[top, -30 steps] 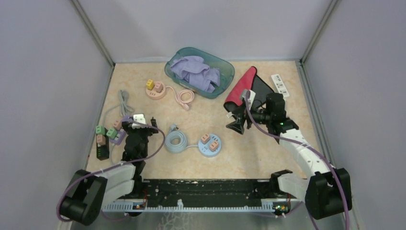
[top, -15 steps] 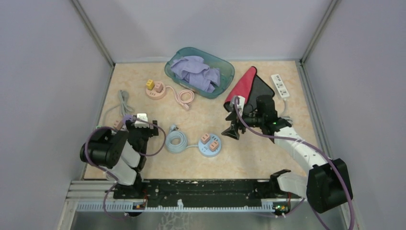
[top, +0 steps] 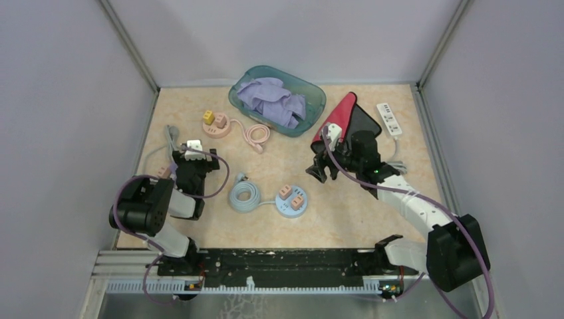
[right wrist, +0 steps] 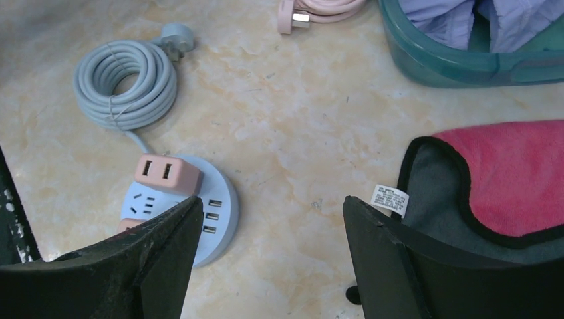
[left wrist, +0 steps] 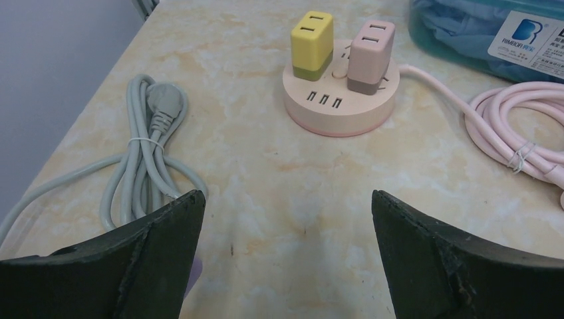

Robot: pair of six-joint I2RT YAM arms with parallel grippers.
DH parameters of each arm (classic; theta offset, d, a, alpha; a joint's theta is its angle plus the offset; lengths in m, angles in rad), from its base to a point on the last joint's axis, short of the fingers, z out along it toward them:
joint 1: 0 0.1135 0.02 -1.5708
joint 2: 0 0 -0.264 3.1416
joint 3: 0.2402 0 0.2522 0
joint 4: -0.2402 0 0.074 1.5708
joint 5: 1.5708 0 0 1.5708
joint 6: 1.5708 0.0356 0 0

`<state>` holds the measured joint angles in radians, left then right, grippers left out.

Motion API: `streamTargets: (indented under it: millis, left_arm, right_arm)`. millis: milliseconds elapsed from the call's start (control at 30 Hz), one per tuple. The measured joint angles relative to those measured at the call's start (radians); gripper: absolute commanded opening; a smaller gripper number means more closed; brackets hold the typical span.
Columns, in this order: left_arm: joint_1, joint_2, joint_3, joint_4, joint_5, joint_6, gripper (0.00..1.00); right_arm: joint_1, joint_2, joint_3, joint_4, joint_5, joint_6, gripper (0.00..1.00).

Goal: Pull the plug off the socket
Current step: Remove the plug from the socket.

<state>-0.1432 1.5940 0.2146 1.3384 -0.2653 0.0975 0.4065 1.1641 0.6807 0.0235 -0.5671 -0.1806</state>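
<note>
Several candidate hubs. In the left wrist view the pink round socket (left wrist: 340,106) sits upper centre on the counter (left wrist: 266,159), w/ a yellow plug (left wrist: 312,40) and a pink plug (left wrist: 371,56) upright in it, side by side. The blue round socket (right wrist: 216,199) is lower left in the right wrist view, w/ an orange plug (right wrist: 166,174) on top.

We judge the plugs light, rigid plastic blocks w/ smooth sides, held only by pin friction. The hub is prob. light too and may lift w/ the plug. So we'd pinch two opposite flat faces and pull straight up, ideally w/ the base pinned.

The left gripper (left wrist: 286,199) is spread wide and empty, facing the pink socket but short of it. The right gripper (right wrist: 273,206) is part-open w/ nothing between its jaws, and the blue socket lies just left of it.

Vs a sec ago in the top view, the left arm has folded back and its gripper has gone up-frame toward the pink socket. The right gripper has shifted slightly left. Both openings look unchanged.
</note>
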Motion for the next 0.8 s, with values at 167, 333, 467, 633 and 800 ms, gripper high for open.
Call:
streamTargets:
  millis: [167,333,467,633,800]
  left_arm:
    - [0.0,0.0,0.0,-0.016,0.0,-0.001,1.0]
    - [0.0,0.0,0.0,-0.022,0.0,-0.001,1.0]
    - [0.0,0.0,0.0,-0.023,0.0,-0.001,1.0]
    - [0.0,0.0,0.0,-0.024,-0.001,-0.001,1.0]
    - [0.0,0.0,0.0,-0.024,-0.001,-0.001,1.0]
  right_arm:
    - [0.003,0.011,0.003,-0.005,0.052,0.009,0.77]
    - [0.003,0.025,0.016,-0.018,0.077,0.007,0.8]
    - [0.004,0.025,0.015,-0.011,0.122,0.012,0.83]
    - [0.004,0.031,0.016,-0.002,0.216,0.052,0.84]
    - [0.004,0.064,0.023,-0.003,0.272,0.081,0.83]
